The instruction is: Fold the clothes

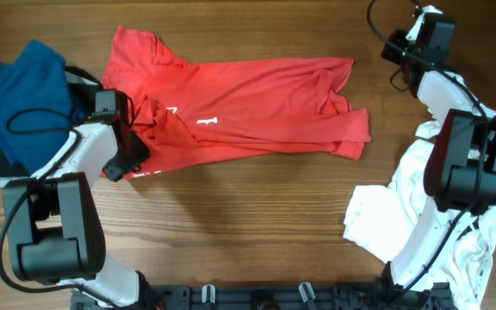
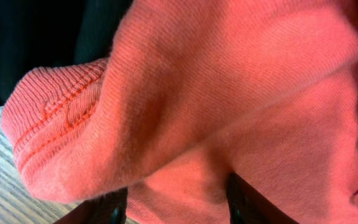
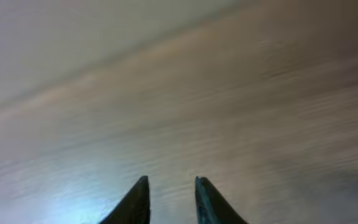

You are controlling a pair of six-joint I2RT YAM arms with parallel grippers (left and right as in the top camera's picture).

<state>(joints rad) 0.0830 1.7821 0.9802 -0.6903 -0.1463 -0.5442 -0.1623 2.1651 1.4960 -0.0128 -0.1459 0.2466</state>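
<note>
L tool (image 1: 129,159) on red shirt (image 1: 257,108)

red shirt (image 1: 248,103): matt knit cloth, fine ribbed weave, stitched hem
blue garment (image 1: 24,86): soft matt cloth, creased
white clothes (image 1: 455,215): matt cloth, rumpled
table (image 1: 257,224): brown wood, visible grain, low sheen
arm shells: smooth plastic, black and white

Red knit fabric (image 2: 229,99) is filling the frame — its ribbed cuff (image 2: 55,112) hanging over the tabletop (image 2: 5,186), the tool (image 2: 178,202) part open at a fold.
</note>
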